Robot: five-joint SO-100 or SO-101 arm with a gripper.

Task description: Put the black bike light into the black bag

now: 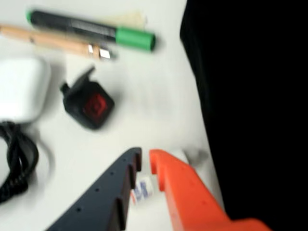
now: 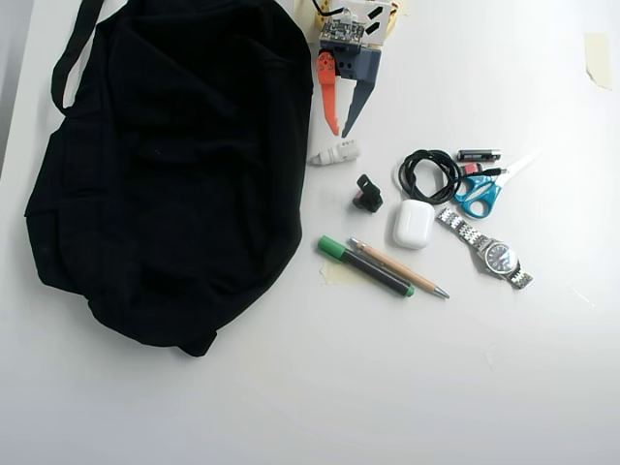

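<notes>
The black bike light (image 1: pixel 89 105), a small chunky black piece with a red spot, lies on the white table; in the overhead view (image 2: pixel 367 194) it is just right of the bag. The black bag (image 2: pixel 174 165) is large and floppy, spreads over the left of the table, and fills the right of the wrist view (image 1: pixel 255 96). My gripper (image 2: pixel 341 132) hangs at the bag's upper right edge, apart from the light. Its orange and dark fingers (image 1: pixel 144 156) stand almost together and hold nothing.
A small white ribbed cylinder (image 2: pixel 334 153) lies just under the fingertips. A white earbud case (image 2: pixel 413 224), coiled black cable (image 2: pixel 431 174), green-capped marker (image 2: pixel 365 265), pencil (image 2: pixel 399 268), scissors (image 2: pixel 477 194) and watch (image 2: pixel 489 252) lie around the light.
</notes>
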